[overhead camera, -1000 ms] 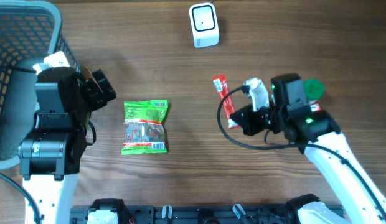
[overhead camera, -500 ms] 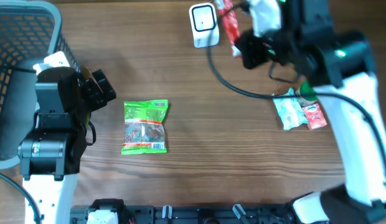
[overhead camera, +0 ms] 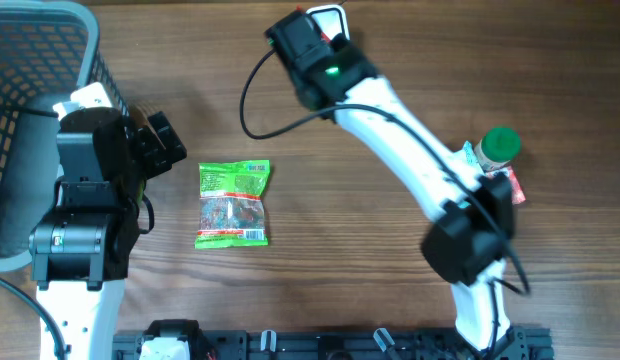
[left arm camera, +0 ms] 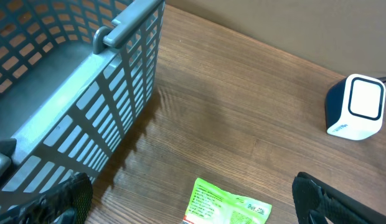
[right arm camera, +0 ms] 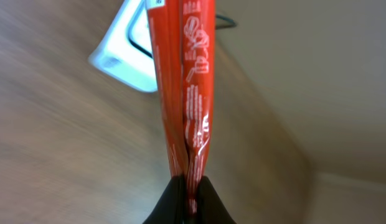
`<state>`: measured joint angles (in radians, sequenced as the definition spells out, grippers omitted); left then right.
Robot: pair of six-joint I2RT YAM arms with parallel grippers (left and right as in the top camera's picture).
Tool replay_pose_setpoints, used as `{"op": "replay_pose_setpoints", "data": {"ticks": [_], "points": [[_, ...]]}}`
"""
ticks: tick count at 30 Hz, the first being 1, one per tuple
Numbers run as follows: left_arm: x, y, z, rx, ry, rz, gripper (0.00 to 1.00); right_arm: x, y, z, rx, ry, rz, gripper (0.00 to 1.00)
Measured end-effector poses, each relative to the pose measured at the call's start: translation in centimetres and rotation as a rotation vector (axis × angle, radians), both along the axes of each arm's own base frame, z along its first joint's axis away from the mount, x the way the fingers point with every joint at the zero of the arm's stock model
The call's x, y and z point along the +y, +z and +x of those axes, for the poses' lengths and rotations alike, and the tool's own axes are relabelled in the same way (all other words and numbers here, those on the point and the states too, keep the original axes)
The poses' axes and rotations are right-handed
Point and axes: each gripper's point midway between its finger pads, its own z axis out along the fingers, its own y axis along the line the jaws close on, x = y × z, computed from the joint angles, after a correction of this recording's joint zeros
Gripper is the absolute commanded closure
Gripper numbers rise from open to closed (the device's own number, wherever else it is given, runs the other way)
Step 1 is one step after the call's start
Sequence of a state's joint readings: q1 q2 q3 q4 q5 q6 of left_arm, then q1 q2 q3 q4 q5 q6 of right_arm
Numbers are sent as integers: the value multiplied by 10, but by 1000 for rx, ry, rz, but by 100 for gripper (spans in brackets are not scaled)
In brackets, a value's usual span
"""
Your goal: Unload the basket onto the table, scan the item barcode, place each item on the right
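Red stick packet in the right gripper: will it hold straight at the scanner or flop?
Probably holds straight: the red stick packet extends from the right gripper, pinched at one end, with no visible droop. It looks thin and light, creased near the pinch, so it may twist or wobble near the scanner.

red sachet [right arm camera: 183, 93], green packet [overhead camera: 233, 203], white scanner [left arm camera: 360, 106]

L arm [overhead camera: 80, 230] sits folded close to its base at far left, wrist aimed up-right. L gripper [overhead camera: 162, 140] has jaws spread wide, nothing btwn them; its dark fingertips [left arm camera: 62, 199] show at the bottom corners of left wrist view. R arm [overhead camera: 410, 150] stretched long from bottom-right base, elbow bent, forearm running diag to top centre. R gripper [right arm camera: 188, 196] pinched tight on red stick pack [right arm camera: 183, 74].
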<state>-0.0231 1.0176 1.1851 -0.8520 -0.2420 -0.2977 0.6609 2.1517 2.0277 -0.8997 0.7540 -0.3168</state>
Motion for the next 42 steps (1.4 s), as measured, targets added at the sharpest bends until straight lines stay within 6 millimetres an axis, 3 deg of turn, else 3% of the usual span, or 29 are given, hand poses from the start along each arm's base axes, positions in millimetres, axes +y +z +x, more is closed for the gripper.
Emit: {"op": "replay_pose_setpoints", "data": {"ticks": [5,13,18,28,42], "points": [[0,0,0,0,0,0,0,-9,-19,39,-159,-84,-217,96],[0,0,0,0,0,0,0,-6,-13,69,-291,-108,-367,96],[0,0,0,0,0,0,0,-6,-18,75,-272,-86,-451,96],[0,0,0,0,0,0,0,-31,-72,83,-134,-62,-590,96],[0,0,0,0,0,0,0,-28,-104,75,3,44,-630,96]]}}
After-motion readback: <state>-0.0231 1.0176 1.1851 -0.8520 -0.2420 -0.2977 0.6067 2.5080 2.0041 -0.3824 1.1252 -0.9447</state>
